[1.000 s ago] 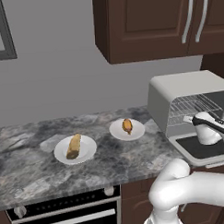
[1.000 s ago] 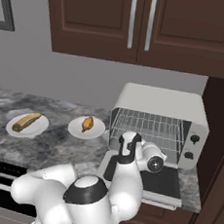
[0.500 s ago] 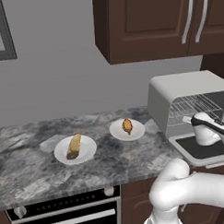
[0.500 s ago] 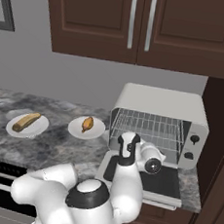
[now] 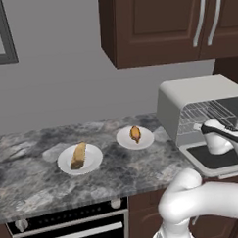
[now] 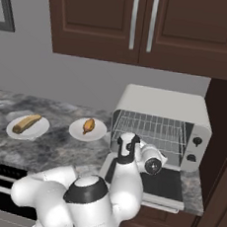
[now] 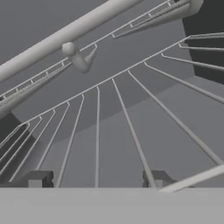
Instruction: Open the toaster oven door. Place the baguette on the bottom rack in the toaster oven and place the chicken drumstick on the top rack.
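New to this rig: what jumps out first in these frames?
The toaster oven at the counter's right end, its door folded down flat and wire racks bared, with the white arm's gripper right at its mouth, looking along a rack. Left of it, two white plates: the baguette on one, the chicken drumstick on the other.

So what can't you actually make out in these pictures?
- Hand: in the hand view just its fingertips show over the wire rack; which rack, and whether it grips anything, is unclear.
- Toaster oven door: right base view, the arm covers its left part.
- Toaster oven: left base view, cut off by the right edge.
- Baguette and chicken drumstick: too small for surface detail.
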